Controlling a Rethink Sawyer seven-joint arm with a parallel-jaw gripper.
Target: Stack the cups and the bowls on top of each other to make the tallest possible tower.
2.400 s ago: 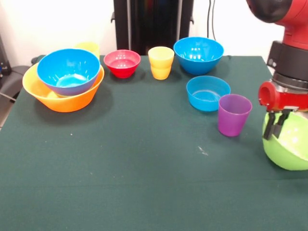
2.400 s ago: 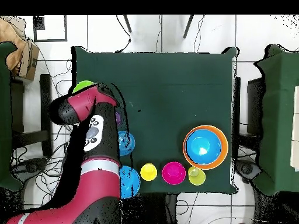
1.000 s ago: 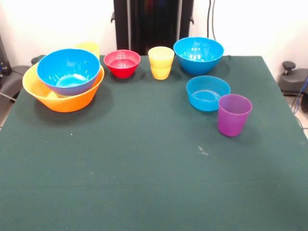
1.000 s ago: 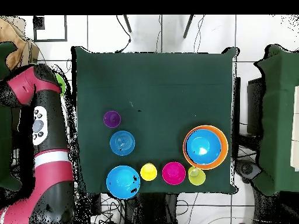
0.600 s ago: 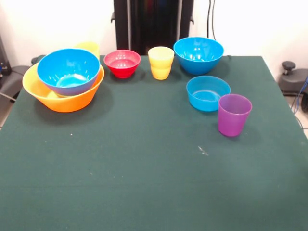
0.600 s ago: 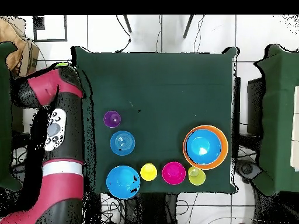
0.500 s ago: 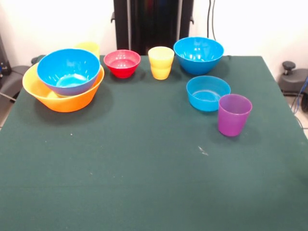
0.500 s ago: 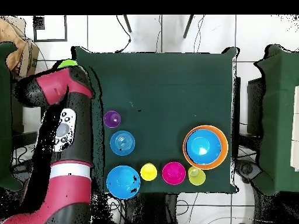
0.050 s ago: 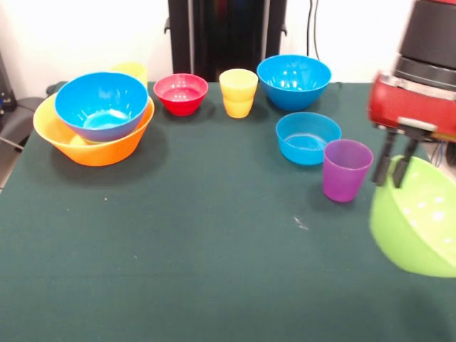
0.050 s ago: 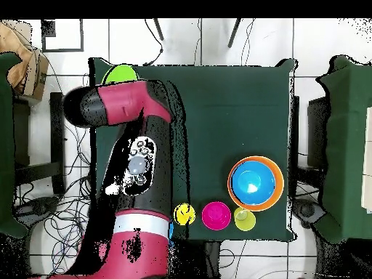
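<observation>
My gripper hangs at the right of the front view, shut on the rim of the large lime green bowl, which tilts in the air over the table's right edge. From overhead the same green bowl peeks out beside the arm, which hides the gripper. The tower is a huge orange-yellow bowl with a large blue bowl nested in it. Left of the gripper stand the purple cup and a shallow blue bowl. A large blue bowl, a yellow cup and a small red bowl line the far edge.
A second yellow cup shows behind the orange bowl. The green table spreads across the middle and front. In the overhead view the arm covers the table's left part, hiding the purple cup and the two loose blue bowls.
The arm, out of the front view a moment ago, has swung back in at the right with the lime green bowl, held higher and tilted. The other cups and bowls have not moved.
</observation>
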